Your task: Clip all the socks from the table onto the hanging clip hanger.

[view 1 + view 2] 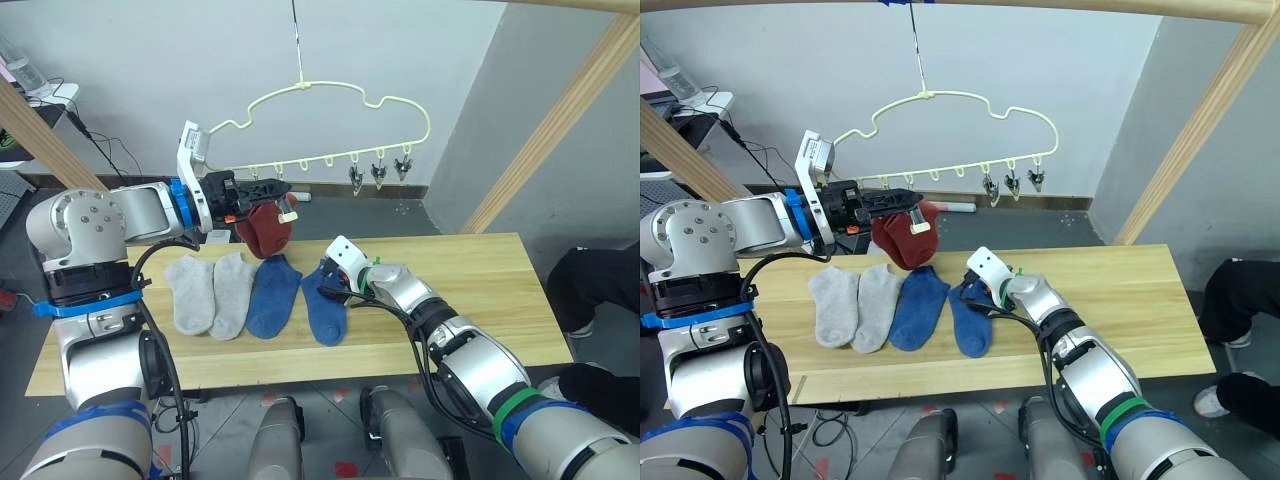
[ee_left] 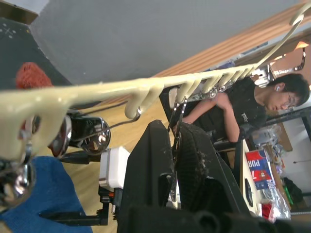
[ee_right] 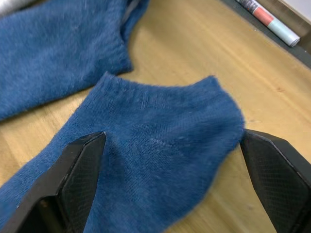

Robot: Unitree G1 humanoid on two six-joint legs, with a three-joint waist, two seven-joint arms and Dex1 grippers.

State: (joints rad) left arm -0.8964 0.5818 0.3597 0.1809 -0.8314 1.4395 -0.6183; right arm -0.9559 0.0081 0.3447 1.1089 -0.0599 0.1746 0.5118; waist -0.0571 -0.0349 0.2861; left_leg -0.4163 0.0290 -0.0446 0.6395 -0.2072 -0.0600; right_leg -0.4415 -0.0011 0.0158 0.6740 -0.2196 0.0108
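four socks [image 1: 260, 296] side by side on table [image 1: 480, 290]

You can read very little here. In the left wrist view, a blue and red package [image 2: 257, 167] behind the person [image 2: 243, 109] carries white characters that look like "914". The person's black shirt bears a small white mark, too small for you to make out.
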